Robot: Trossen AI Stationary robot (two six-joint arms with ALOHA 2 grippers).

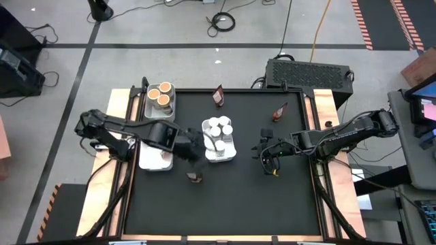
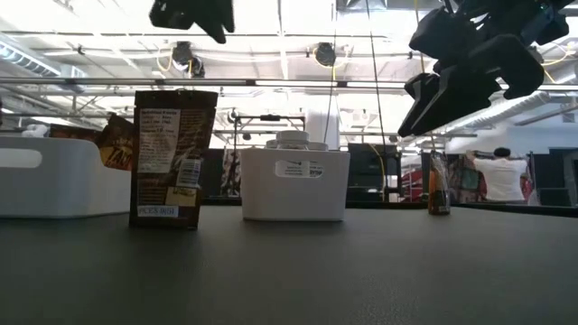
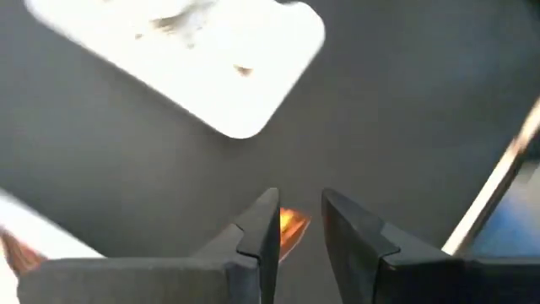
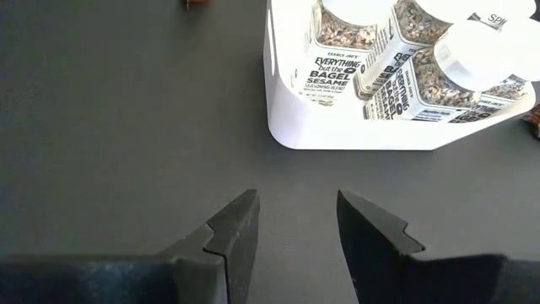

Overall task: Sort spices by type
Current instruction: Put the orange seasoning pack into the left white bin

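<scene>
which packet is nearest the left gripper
The reddish-brown packet standing at the table's front, right by the left gripper; the other two loose items lie near the back edge.

White trays [image 1: 229, 154] on black table [image 1: 225, 197]

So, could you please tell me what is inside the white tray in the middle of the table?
The middle tray holds white-capped jars of seasoning, packed close together; about six caps show from above. The left arm covers the tray's near-left corner, so anything there is hidden.
</scene>
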